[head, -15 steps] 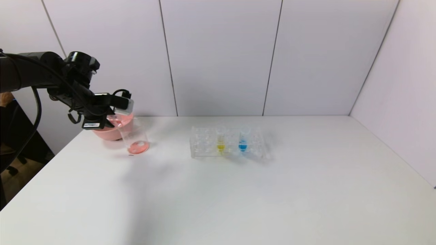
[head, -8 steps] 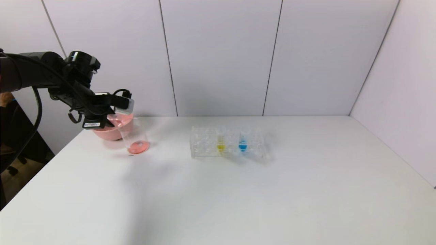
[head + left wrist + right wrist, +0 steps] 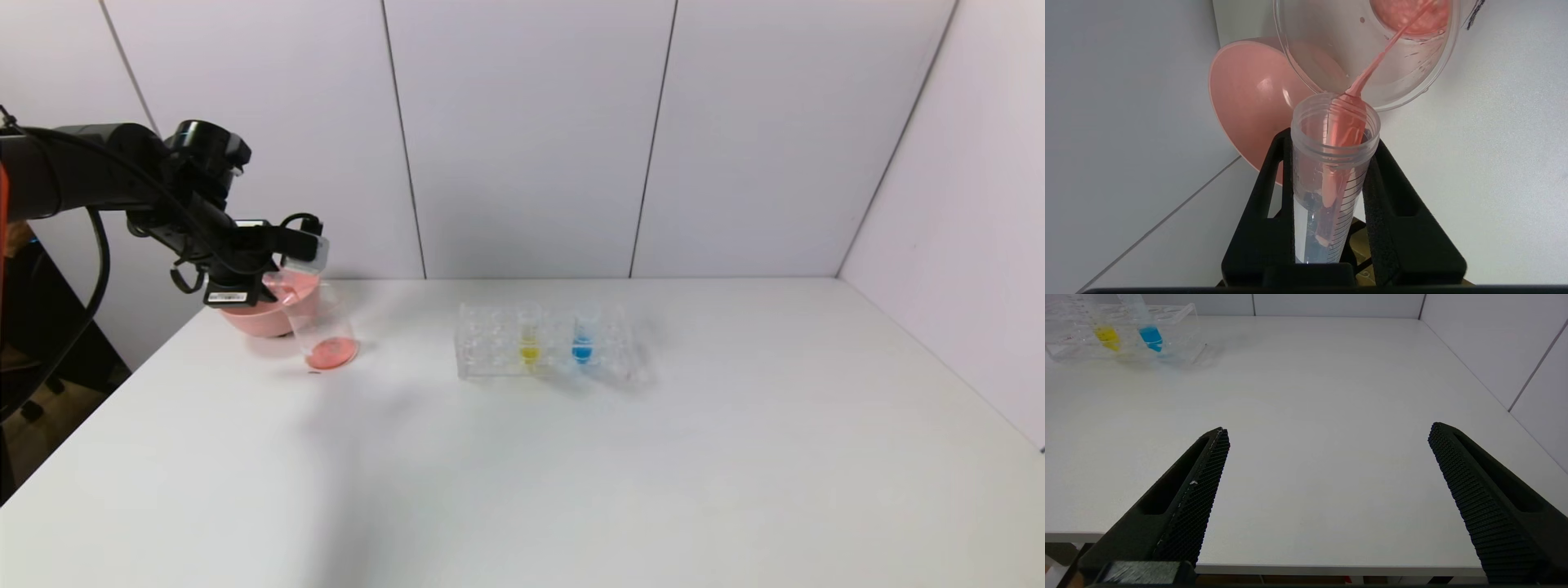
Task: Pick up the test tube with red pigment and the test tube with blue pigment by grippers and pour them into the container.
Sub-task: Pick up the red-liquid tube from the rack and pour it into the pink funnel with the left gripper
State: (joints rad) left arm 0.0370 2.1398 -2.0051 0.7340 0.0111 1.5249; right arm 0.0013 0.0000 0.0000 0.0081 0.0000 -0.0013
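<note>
Pouring still, left gripper [image 3: 1331, 179] clamping the test tube with red pigment [image 3: 1331, 163], slightly raised over the container [image 3: 322, 327].

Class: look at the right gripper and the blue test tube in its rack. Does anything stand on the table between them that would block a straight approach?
Nothing visible does. In the right wrist view, bare table lies between the open right gripper and the test tube with blue pigment, which stands in the clear rack beside the yellow tube.

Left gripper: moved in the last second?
Yes. The left gripper, shut on the red test tube, shifted slightly toward the rack, judged against the pink bowl.
</note>
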